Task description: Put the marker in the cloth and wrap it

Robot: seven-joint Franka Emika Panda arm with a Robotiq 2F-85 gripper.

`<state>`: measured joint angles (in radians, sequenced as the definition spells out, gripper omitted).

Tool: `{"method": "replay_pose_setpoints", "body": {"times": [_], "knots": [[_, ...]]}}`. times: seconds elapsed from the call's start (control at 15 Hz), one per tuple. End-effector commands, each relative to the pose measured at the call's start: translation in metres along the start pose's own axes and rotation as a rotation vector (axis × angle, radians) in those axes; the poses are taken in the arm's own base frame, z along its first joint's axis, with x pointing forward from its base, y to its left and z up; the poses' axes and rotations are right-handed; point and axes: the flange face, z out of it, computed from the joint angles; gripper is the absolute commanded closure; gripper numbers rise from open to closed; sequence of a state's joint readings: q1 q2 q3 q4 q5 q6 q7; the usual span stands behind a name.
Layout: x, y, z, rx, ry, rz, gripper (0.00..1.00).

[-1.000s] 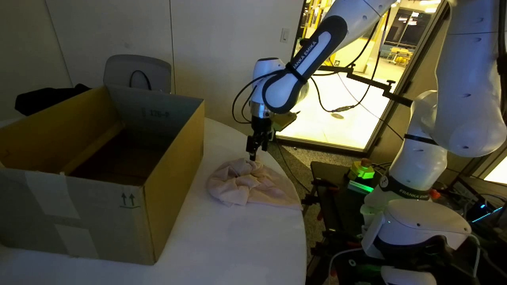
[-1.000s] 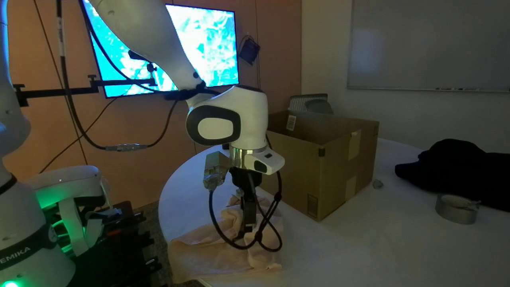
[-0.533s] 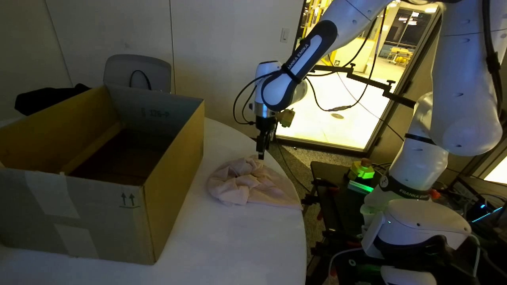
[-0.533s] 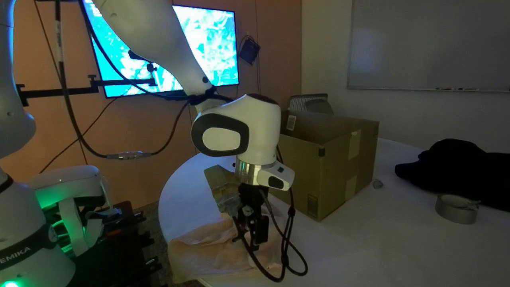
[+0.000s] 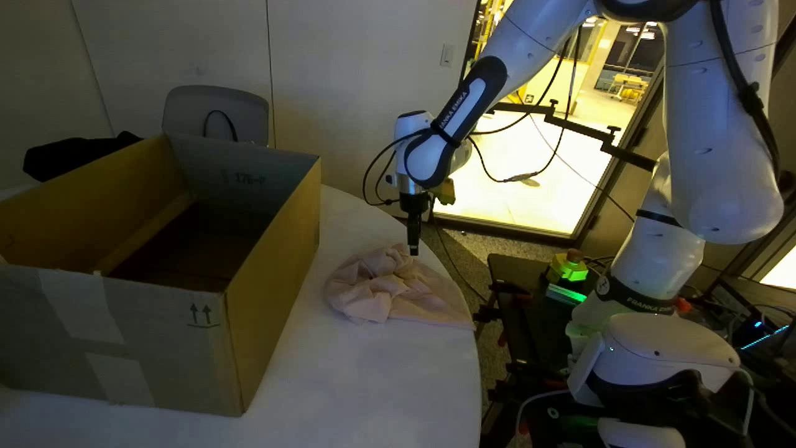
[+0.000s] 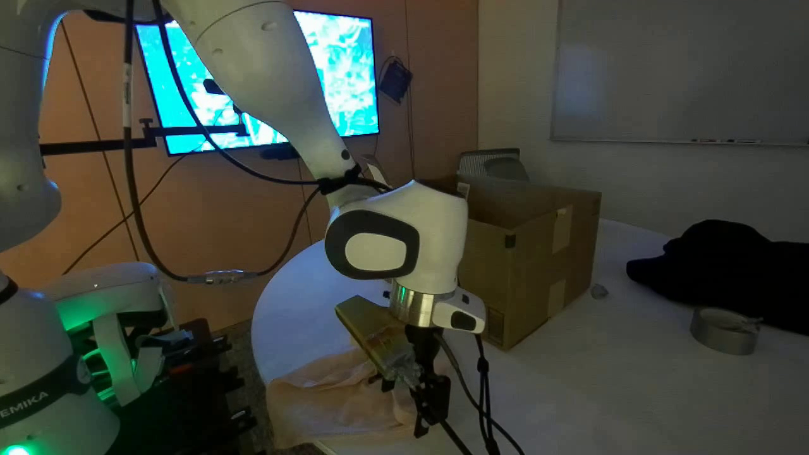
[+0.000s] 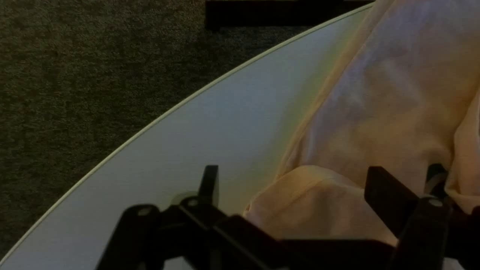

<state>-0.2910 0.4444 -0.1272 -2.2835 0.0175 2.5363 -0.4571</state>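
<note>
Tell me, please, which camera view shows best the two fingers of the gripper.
The wrist view: there the fingers of the gripper look large and clearly apart, one seen against the table, one against the pink cloth. In both exterior views they look small and dark, pointing down, and I cannot make out the gap.

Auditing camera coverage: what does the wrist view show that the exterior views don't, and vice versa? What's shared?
Wrist view only: the gripper plainly open, and probably the marker, which I can't confirm in the exterior views.
Exterior only: box in both; tape roll and screen in an exterior view.
Shared: gripper, cloth, table.
</note>
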Motion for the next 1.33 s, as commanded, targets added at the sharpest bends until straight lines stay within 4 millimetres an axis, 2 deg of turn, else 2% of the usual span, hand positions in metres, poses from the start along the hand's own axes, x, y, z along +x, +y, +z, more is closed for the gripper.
{"method": "replay_pose_setpoints", "body": {"times": [0.0, 0.4, 0.87, 0.93, 1.07, 1.27], "knots": [[0.015, -0.003, 0.009, -0.019, 0.008, -0.041, 0.00], [0.024, -0.022, 0.022, -0.007, -0.003, -0.069, 0.00], [0.028, -0.017, 0.045, -0.004, -0.035, -0.061, 0.00], [0.029, -0.018, 0.047, -0.005, -0.041, -0.063, 0.22], [0.030, -0.019, 0.047, -0.003, -0.050, -0.069, 0.29], [0.030, -0.021, 0.040, 0.009, -0.060, -0.082, 0.55]]}}
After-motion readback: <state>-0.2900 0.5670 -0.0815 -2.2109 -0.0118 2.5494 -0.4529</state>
